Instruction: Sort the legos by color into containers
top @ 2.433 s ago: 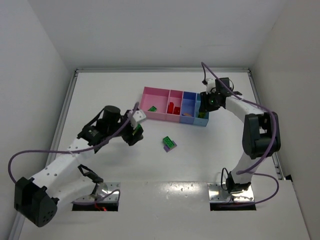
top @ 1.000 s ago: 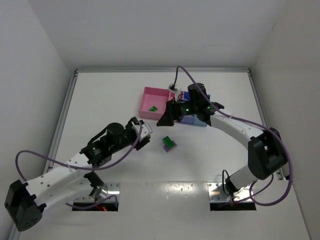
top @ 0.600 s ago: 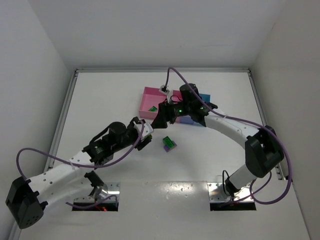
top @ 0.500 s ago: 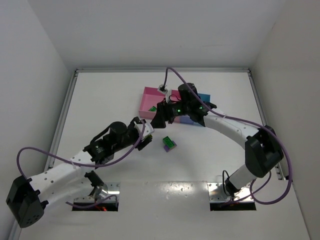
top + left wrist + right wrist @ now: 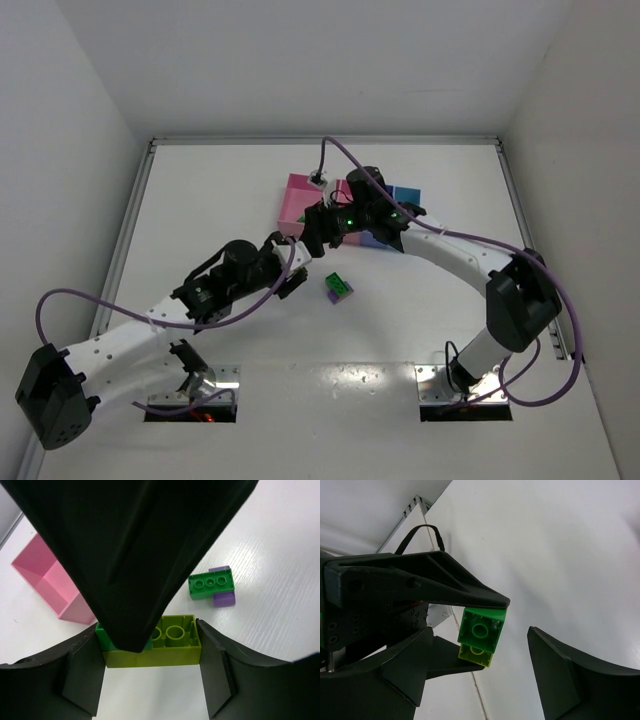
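Since half a second ago, the right gripper [image 5: 314, 228] has been carried a little farther from the bins toward the left gripper [image 5: 291, 277]. More of the light blue bin [image 5: 406, 193] has been uncovered behind its arm. The left gripper has hardly been shifted.

A two-brick stack [image 5: 479, 639] is clamped between the left fingers [image 5: 82, 675]. Its yellow-green brick [image 5: 170, 647] is pressed by a pad on each side, and a green brick [image 5: 481, 624] is joined to it. In the left wrist view most of the green brick is hidden by a black wedge [image 5: 135, 555] that reaches down from the top edge to the stack. That wedge is a finger of the right gripper.

The right fingers [image 5: 570, 675] are held wide apart. In the right wrist view the stack is seen in the gap between them, nearer one finger than the other. Whether it is touched by either cannot be told.

Beyond the left fingertips and off to the right in that view, a loose pair [image 5: 212, 586], green on purple, lies on the table [image 5: 220, 190], apart from both grippers. Beyond the same fingertips on the other side, the pink bin [image 5: 50, 587] is seen, well apart from the stack. It lies just beside the right gripper in the top view.
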You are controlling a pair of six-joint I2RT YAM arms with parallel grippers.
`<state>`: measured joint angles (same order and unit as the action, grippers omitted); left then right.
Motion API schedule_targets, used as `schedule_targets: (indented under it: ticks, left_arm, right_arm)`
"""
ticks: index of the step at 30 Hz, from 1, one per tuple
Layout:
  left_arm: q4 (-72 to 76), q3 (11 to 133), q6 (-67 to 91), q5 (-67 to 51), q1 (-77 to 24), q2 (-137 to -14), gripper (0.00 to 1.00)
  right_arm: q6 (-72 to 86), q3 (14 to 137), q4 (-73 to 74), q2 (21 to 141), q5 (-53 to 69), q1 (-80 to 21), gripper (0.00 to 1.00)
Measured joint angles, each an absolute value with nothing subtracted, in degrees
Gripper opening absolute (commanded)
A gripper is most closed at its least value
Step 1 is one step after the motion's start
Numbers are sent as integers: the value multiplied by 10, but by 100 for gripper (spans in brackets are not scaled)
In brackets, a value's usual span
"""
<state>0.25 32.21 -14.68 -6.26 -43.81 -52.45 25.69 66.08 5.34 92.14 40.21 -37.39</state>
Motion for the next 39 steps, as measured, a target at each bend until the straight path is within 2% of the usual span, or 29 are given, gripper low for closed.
schedule_targets:
  ticks: [4,9,21,24,25,27,28,31,39]
  left_arm:
    - [6,327,-147,-63,-438,-528,1]
    - [9,329,-146,-64,-438,-533,1]
    - [10,329,-145,-67,-438,-535,1]
    - [10,329,-145,-70,-438,-535,1]
    - [9,329,-145,-70,-438,-535,1]
    - [7,329,-146,-67,-438,-536,1]
    - [6,329,-147,-66,-438,-536,1]
    - [5,329,-146,-63,-438,-536,1]
    - [5,327,-145,-64,-438,-536,1]
  right_arm:
    - [258,661,52,924,400,-374,74]
    - [260,661,51,928,401,-374,66]
    - [262,661,47,948,405,-380,60]
    - [263,661,46,948,406,-380,46]
    - [266,661,45,948,408,-380,36]
    - [272,661,42,948,408,-380,26]
    - [276,661,43,948,407,-380,15]
    - [275,661,42,948,412,-380,0]
    - [261,664,55,946,413,-376,0]
